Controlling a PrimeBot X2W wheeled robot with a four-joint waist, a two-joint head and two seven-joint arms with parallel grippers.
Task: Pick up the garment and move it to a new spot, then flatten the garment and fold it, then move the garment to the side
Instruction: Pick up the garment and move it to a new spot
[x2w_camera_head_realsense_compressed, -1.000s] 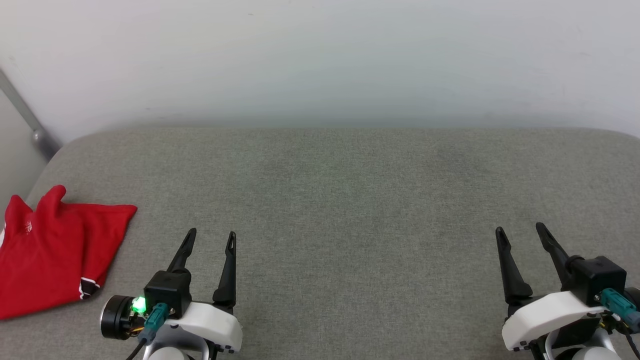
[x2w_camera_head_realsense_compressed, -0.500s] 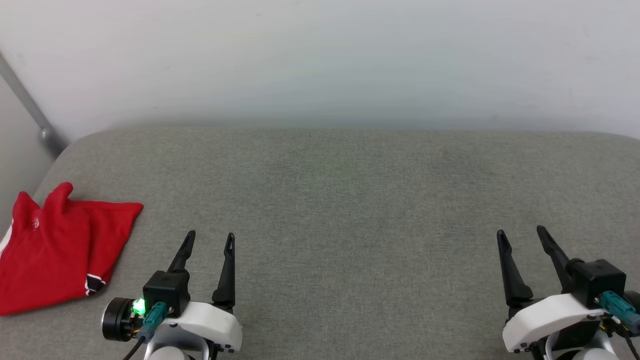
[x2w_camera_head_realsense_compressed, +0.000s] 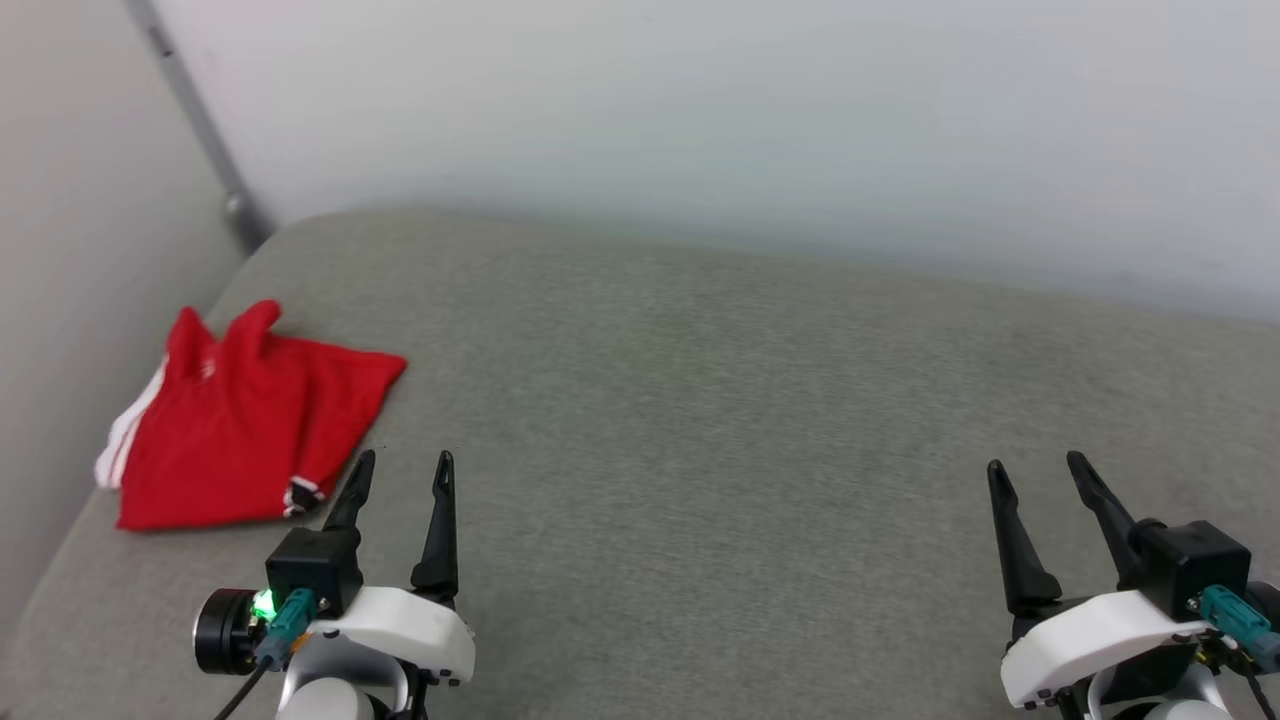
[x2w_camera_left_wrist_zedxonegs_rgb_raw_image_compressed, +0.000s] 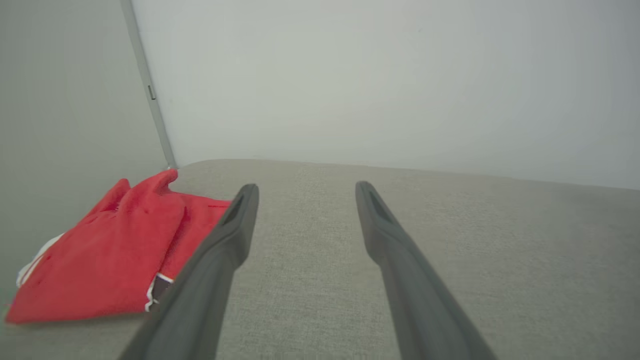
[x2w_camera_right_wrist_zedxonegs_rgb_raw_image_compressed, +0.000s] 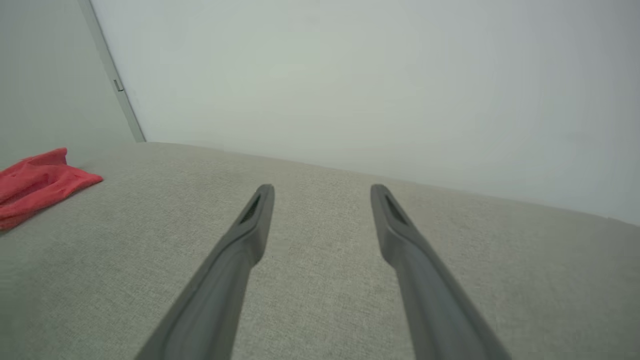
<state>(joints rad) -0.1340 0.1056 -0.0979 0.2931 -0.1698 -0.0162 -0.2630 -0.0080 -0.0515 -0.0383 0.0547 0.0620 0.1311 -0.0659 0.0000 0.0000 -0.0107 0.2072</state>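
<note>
The garment (x2w_camera_head_realsense_compressed: 245, 420) is a red jersey shirt lying folded in a loose heap at the far left of the grey padded surface (x2w_camera_head_realsense_compressed: 700, 420), with white striped trim at its left edge. It also lies at the left in the left wrist view (x2w_camera_left_wrist_zedxonegs_rgb_raw_image_compressed: 110, 250) and at the far left edge in the right wrist view (x2w_camera_right_wrist_zedxonegs_rgb_raw_image_compressed: 35, 182). My left gripper (x2w_camera_head_realsense_compressed: 404, 463) is open and empty, just right of the garment's near corner, apart from it. My right gripper (x2w_camera_head_realsense_compressed: 1035, 466) is open and empty at the lower right, far from the garment.
A pale wall (x2w_camera_head_realsense_compressed: 700, 120) rises behind the padded surface. A grey metal post (x2w_camera_head_realsense_compressed: 200, 130) runs up the left corner beside a side wall (x2w_camera_head_realsense_compressed: 70, 250). The surface's rounded left edge lies just past the garment.
The head camera has turned left, so the whole scene has shifted right and the garment shows more fully. The garment lies as before, and both grippers stay open.
</note>
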